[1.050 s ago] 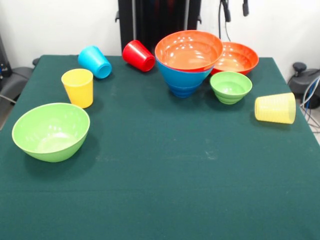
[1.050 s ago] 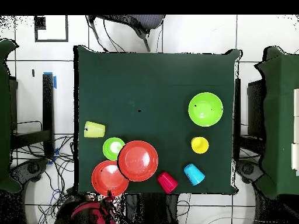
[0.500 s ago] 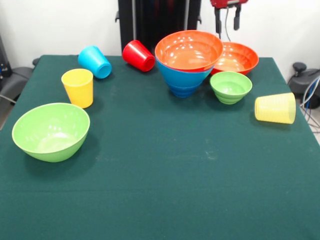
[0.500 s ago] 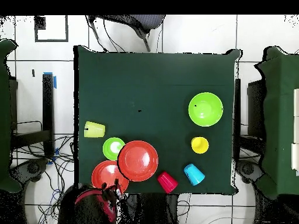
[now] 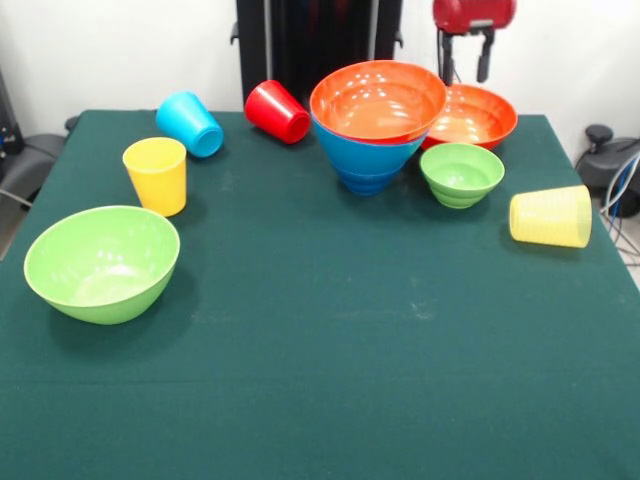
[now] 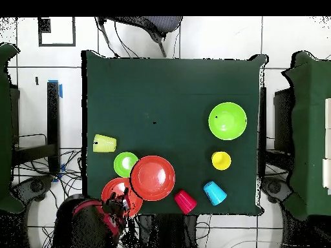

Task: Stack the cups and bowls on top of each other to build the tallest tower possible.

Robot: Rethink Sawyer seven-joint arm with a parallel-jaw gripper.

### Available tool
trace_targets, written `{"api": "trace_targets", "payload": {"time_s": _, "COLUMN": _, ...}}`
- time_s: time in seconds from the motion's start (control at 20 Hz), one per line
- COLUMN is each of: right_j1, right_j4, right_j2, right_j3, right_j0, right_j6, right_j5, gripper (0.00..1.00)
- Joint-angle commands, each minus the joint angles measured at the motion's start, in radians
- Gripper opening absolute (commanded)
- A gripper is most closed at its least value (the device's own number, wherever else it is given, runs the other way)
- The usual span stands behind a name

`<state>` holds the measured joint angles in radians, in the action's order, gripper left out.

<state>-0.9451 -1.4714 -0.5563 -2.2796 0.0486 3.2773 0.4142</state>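
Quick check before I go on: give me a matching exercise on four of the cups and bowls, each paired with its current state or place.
Things:
1. yellow cup
2. ribbed pale yellow cup
3. upper orange-red bowl
4. big green bowl

States:
A. lying on its side
B. nested in the blue bowl
C. standing upright, mouth up
D. alone near the front view's left edge, empty

Pairs: 1-C, 2-A, 3-B, 4-D
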Motion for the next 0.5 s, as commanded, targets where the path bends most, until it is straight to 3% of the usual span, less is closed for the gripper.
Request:
{"api": "trace_targets", "payload": {"time_s": 0.05, "right_j1": 0.144, "right_j4": -0.060, "right_j2": 0.029, "right_j3": 0.172, "right_j0": 0.046, "right_j6": -0.037, "right_j5": 0.100, "gripper": 1.00}}
{"api": "trace_targets", "payload": {"time_s": 0.5, "right_j1": 0.153, "right_j4": -0.049, "right_j2": 0.069, "right_j3": 0.206, "right_j0": 0.073, "right_j6": -0.020, "right_j5": 0.064, "gripper": 1.00}}
